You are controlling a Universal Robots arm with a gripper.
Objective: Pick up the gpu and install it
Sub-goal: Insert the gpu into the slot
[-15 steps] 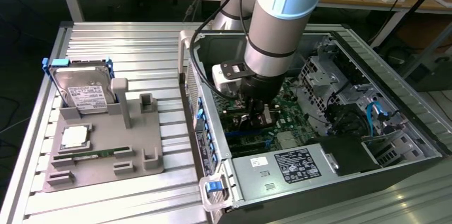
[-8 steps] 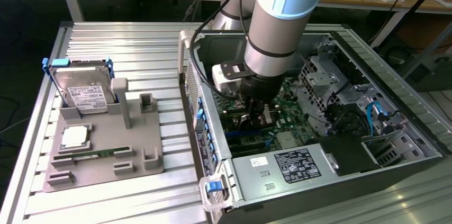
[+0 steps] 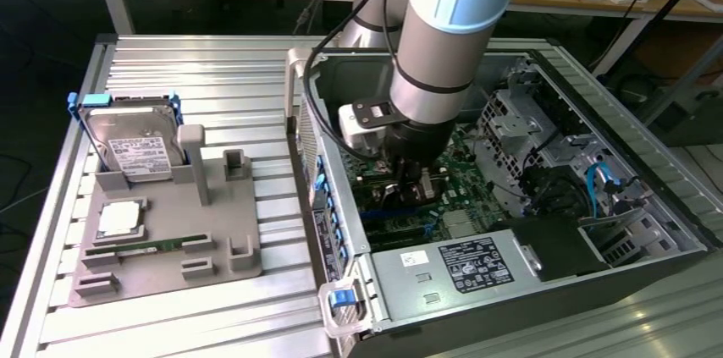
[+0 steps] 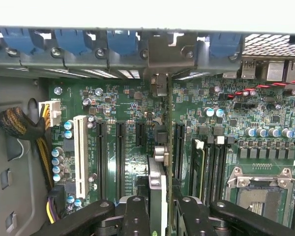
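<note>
You've got the arm reaching down into the open case [image 3: 632, 269], and the gripper [image 4: 160, 209] is clamped on the gpu [image 4: 158, 182] – a finger [image 4: 136, 216] pressed to each face, the card held edge-on. The gpu stands upright over the motherboard [image 4: 128, 105], among the black slots, with the white slot [image 4: 80, 157] off to one side and the CPU socket [image 4: 258, 194] to the other. Its far end reaches the rear bracket row under the blue clips [image 4: 120, 42] (whether it sits in a slot you can't tell). On the exterior view's left, the grey holder [image 3: 220, 269] carries the hard drive [image 3: 134, 146] and memory stick [image 3: 152, 248] – beside the case
</note>
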